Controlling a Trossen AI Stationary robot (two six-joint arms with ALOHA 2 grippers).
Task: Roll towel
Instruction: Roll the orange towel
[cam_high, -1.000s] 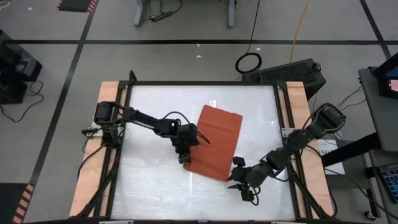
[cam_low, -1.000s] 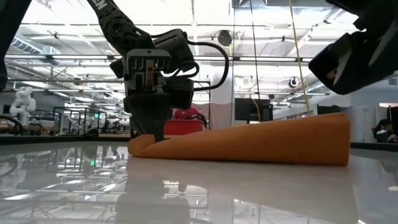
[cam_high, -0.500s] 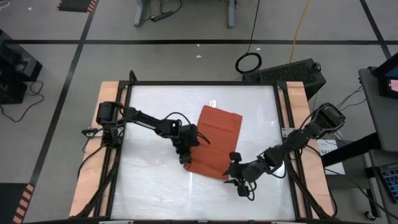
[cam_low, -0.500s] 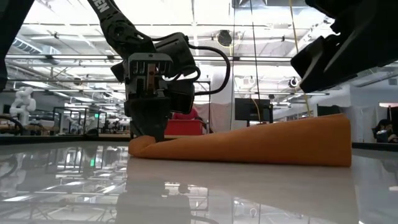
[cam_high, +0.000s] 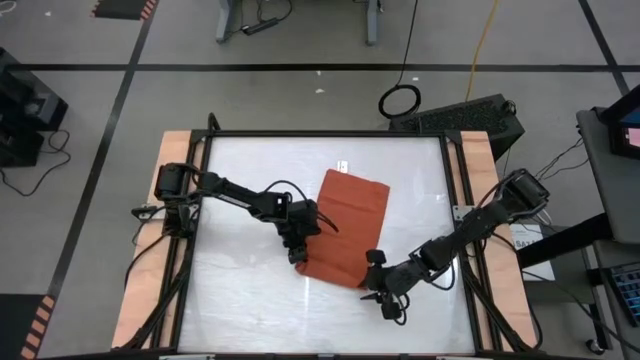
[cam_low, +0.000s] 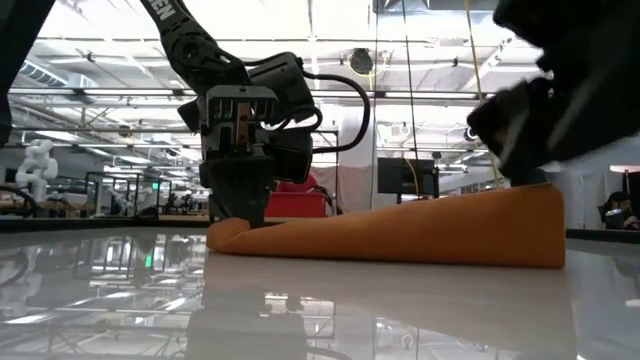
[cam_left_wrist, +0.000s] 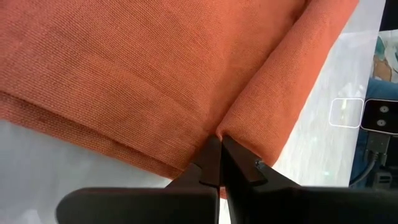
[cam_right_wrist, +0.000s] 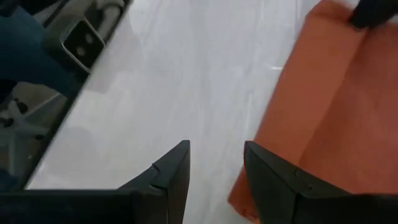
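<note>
- The white counter (cam_high: 240, 290) carries the rust-orange towel (cam_high: 345, 225), which lies near the middle, slightly askew, with a roll just started at its near edge.
- The left gripper (cam_high: 297, 257) sits at the towel's near left corner, its jaws closed tight on the cloth edge, which bunches into a small fold there.
- The right gripper (cam_high: 381, 293) hovers just beside the near right corner, jaws partly open and holding nothing.
- To continue the roll well, I judge the right jaws should pinch their corner level with the left, then both turn the edge over further together, keeping it straight.
</note>
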